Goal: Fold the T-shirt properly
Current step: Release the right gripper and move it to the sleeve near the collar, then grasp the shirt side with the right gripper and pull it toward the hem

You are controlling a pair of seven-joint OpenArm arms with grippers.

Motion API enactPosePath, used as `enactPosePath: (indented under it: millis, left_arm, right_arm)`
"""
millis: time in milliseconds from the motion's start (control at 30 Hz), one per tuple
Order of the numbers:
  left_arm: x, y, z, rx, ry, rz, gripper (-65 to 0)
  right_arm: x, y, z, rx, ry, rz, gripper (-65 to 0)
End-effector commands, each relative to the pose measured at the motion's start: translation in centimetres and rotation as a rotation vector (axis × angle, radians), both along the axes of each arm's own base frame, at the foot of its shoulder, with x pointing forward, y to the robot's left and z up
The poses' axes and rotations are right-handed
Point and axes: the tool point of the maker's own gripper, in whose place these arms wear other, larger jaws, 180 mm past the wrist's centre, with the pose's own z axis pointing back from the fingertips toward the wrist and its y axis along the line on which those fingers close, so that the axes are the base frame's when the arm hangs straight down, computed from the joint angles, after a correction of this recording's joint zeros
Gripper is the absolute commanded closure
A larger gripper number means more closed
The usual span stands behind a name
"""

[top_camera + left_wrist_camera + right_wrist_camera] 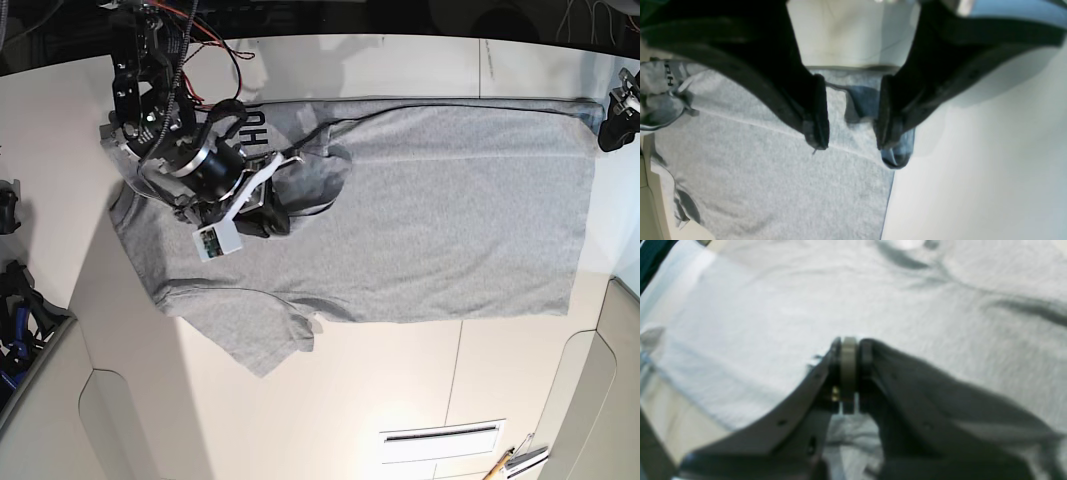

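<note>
The grey T-shirt (450, 220) lies spread out on the white table (350, 400), plain side up. Its neck end is at the left, where a flap is turned over and shows black lettering (255, 125). My right gripper (272, 220) is above this bunched part, jaws shut (848, 341). Whether cloth is pinched between them I cannot make out. My left gripper (612, 115) is above the shirt's far right corner. In the left wrist view it stands part open (850, 146), high above the hem, and the T-shirt (773, 183) fills the lower left.
Black cabling and the right arm's base stand at the table's back left (150, 60). Dark gear (15, 300) sits off the left edge. A pen-like tool (505, 462) and a slot (440, 435) are near the front right.
</note>
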Motion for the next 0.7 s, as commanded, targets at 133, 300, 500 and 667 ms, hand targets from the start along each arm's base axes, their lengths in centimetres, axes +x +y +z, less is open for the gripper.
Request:
enactPosePath:
  millis: [133,300,500,667]
  left_arm:
    - [0.8,0.6,1.5,0.021,-0.044,-0.011,-27.0]
    - [0.9,0.6,1.6,0.024,-0.045,-0.012,-27.1]
    - [2.0,2.2,3.6,0.092,-0.051,-0.049,-27.0]
    - [2.5,2.9,4.5,0.125,-0.047,-0.069,-26.5]
  right_arm:
    - [1.9,-0.4,0.6,-0.023,-0.056,-0.013,-10.1]
    - [2.2,-0.6,1.0,-0.023,-0.074,-0.020,-22.1]
    - [4.7,-2.9,3.0,-0.048,-0.115,-0.077,-12.8]
    - [4.7,-6.2,4.4,-0.092,-0.109,-0.131,0.0]
